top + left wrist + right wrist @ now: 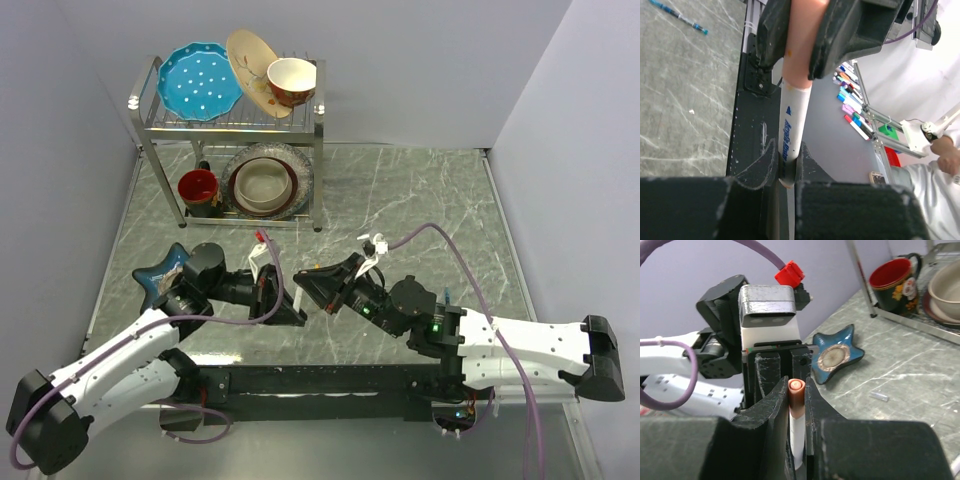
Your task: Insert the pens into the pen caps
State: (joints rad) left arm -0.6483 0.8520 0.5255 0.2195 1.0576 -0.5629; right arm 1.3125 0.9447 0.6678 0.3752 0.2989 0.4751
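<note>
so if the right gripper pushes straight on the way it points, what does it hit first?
The left gripper, most likely: the two face each other nose to nose along the white pen, with hardly any gap between them in the top view.

both white arms (120, 365) reach inward, tips meeting. left black two-finger gripper (786, 175) clamped on white-barrelled pen (794, 120); right black two-finger gripper (796, 405) closely flanks same pen, grip undetermined.
</note>
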